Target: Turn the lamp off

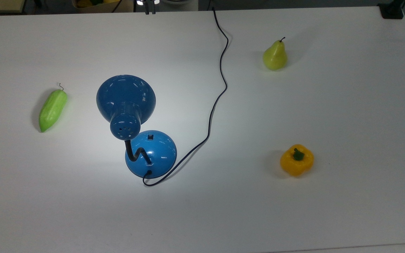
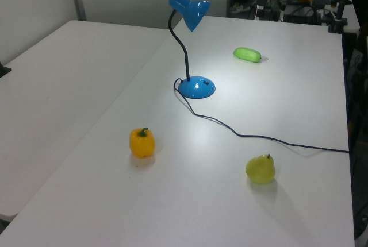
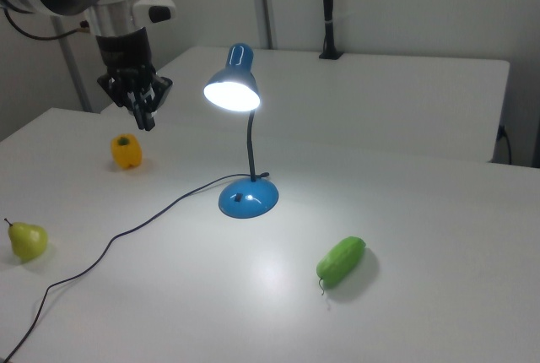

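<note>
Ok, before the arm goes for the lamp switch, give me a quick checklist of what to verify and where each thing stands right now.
1. Lamp lit, so the task is open: ok, the shade glows in the right view.
2. Switch exposed on the base: ok, nothing covers it in the top view.
3. Gripper clear of the lamp: ok, it hangs well toward the right view's left, above the table.
4. Fingers ready to press: almost, they are nearly shut, but cannot tell whether they are still closing.
5. Cord off the switch: ok, it leaves the base on the side away from the switch.
6. Yellow pepper out of the path: ok, it sits well away from the lamp.
</note>
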`<move>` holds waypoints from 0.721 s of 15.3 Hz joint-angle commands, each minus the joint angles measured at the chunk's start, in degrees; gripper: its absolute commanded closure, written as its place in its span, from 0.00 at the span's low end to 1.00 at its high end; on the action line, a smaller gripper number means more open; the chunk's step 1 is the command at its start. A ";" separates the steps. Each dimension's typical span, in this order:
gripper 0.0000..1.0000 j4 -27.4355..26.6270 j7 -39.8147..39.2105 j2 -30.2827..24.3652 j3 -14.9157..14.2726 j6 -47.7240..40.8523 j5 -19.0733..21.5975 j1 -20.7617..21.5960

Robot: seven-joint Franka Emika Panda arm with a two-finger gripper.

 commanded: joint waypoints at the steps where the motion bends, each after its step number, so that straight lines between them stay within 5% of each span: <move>1: 1.00 -2.92 -4.91 -1.20 -1.18 1.67 1.01 1.13; 11: 1.00 -4.58 -4.21 -1.20 -1.18 1.84 1.01 0.87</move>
